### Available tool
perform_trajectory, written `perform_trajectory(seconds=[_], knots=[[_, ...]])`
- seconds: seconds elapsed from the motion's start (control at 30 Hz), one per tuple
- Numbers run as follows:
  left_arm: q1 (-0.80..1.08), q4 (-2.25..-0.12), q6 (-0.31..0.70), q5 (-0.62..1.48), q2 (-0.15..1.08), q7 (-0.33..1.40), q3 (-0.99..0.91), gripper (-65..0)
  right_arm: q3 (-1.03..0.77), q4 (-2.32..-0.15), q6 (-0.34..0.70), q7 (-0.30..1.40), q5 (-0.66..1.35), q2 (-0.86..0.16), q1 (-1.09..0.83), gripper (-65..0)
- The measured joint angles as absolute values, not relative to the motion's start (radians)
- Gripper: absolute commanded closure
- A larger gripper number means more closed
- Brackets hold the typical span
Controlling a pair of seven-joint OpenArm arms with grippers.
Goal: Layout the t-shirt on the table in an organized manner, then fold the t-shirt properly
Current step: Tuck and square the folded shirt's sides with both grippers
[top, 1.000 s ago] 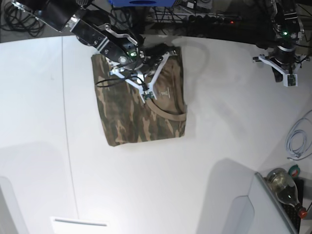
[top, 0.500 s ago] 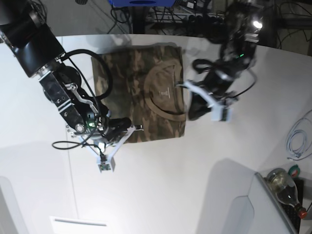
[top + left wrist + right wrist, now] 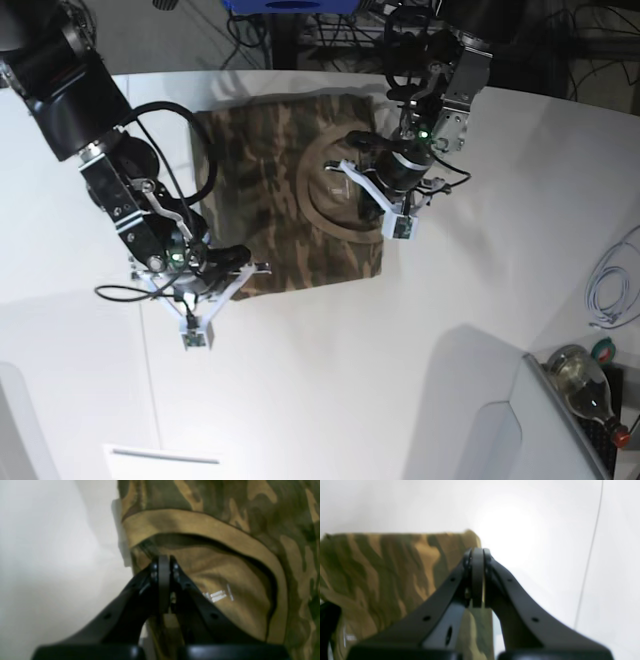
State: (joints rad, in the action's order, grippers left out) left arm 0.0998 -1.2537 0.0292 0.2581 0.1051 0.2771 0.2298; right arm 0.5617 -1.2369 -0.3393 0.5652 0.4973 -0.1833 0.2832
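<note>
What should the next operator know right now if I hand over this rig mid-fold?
Left gripper: shut, tips at the tan collar of the t-shirt; whether it pinches cloth I cannot tell.
Right gripper: shut, over the shirt's near corner; grip likewise unclear.
The shirt lies on the table as a compact rectangle, neck opening up.
Done: laid out and partly folded.
Left: probably the last fold, then withdraw both arms.

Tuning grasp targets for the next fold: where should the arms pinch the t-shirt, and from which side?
Judging by pose: pinch the t-shirt at its two near corners, descending from above. It lies flat on the table, so only the hem edges offer something to lift.
</note>
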Motion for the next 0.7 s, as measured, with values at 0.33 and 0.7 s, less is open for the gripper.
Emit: perform_trajectory(seconds=[0.33,0.7], knots=[[0.100,-1.253,0.030,0.254,0.110,0.277,0.237,0.0,0.562,-1.068,-0.329,0.462,0.497,-0.176,0.300,-0.2],[0.109,-1.261,0.033,0.255,0.114,0.280,0.230,0.0,0.560,-1.305,-0.339,0.527,0.493,-0.226,0.274,0.0]])
